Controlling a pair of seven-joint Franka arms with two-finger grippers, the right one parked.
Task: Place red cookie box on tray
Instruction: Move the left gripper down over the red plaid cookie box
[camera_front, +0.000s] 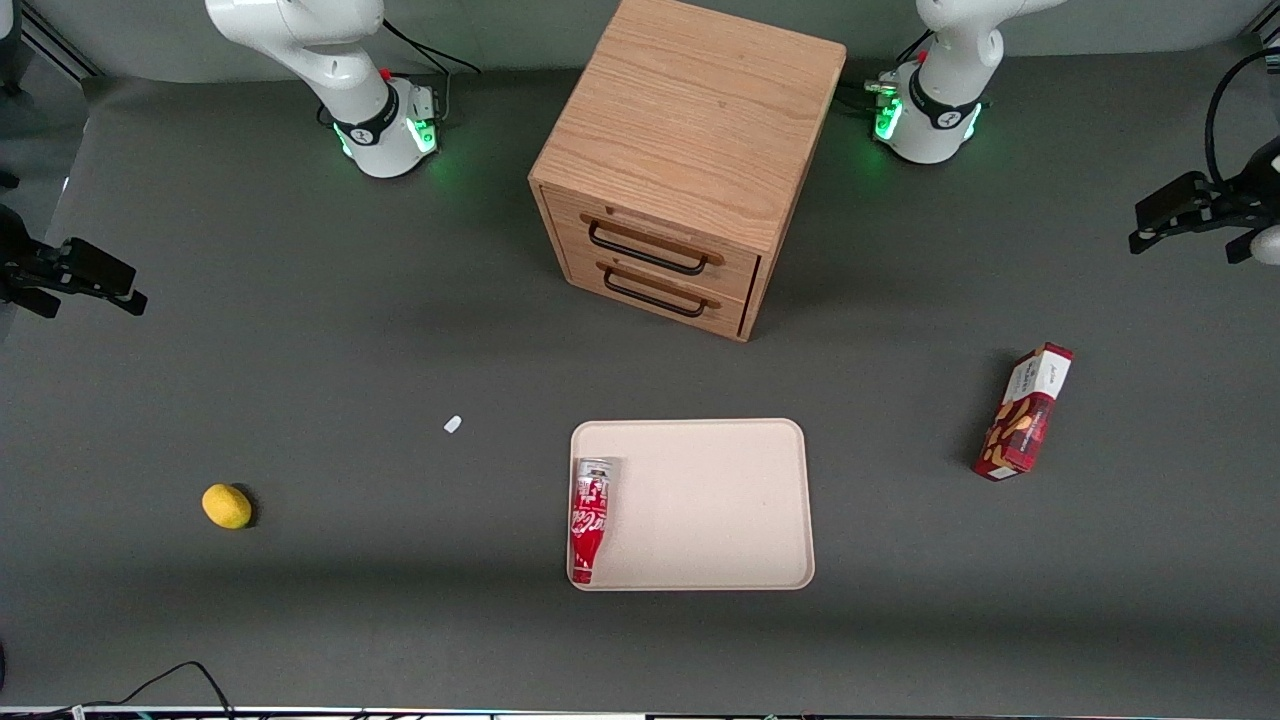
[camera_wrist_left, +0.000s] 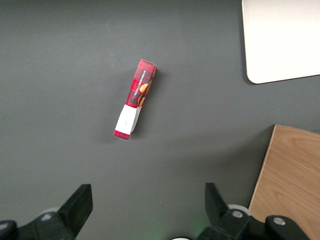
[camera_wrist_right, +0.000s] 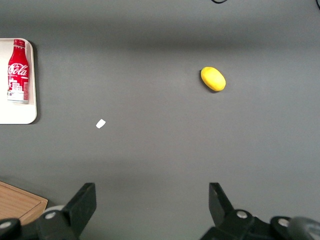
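The tray (camera_front: 720, 470) lies on the grey desk (camera_front: 400, 600) nearest the front camera, with a Coca-Cola bottle (camera_front: 590, 520) lying flat in it along the edge toward the parked arm's end. A lemon (camera_front: 227, 506) sits well off toward that end, and a small white scrap (camera_front: 452, 424) lies between lemon and tray. The box (camera_front: 1024, 411) lies on the desk toward the working arm's end, well apart from the tray. Farther back stands the cabinet (camera_front: 690, 150). The claw (camera_wrist_left: 147, 207) hangs above the desk, jaws wide and empty, clear of the box (camera_wrist_left: 135, 99).
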